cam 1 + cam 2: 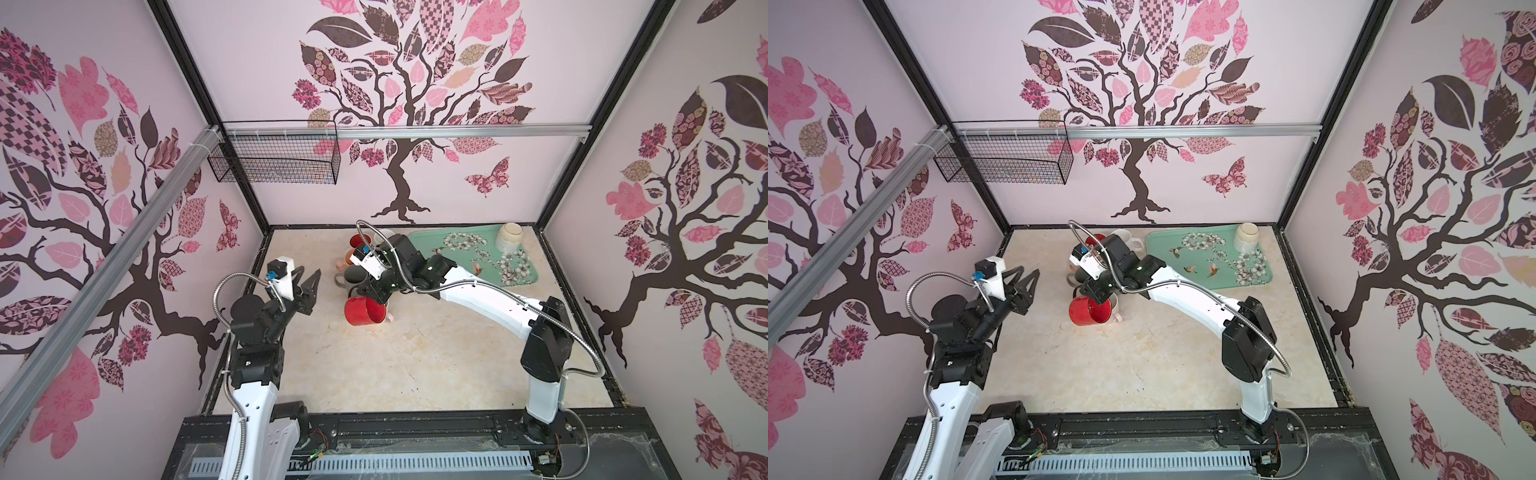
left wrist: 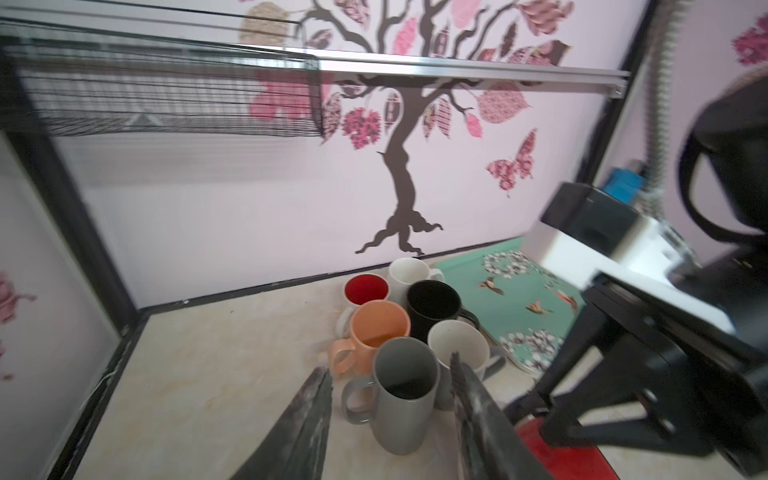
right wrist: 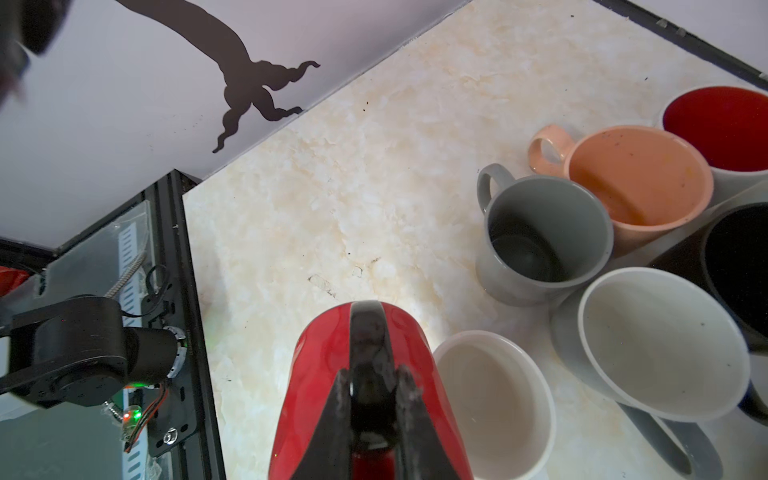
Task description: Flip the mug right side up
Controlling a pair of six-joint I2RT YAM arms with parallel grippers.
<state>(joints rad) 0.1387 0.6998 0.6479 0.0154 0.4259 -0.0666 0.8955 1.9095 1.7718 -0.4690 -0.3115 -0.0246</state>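
Right gripper [image 3: 374, 376] is clamped on the black handle [image 3: 365, 328] of the red mug [image 3: 320, 374], tipped sideways low over the tabletop [image 1: 374, 365] just beside an upright white mug [image 3: 490, 399]; glazed ceramic, probably heavy, slick and chippable, so it may swivel in that grip; left gripper [image 1: 311, 286] has its jaws apart, empty.

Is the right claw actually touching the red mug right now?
Touching. The right wrist view shows the right claw closed on the black handle of the red mug, with one finger pressed against each side of the handle.
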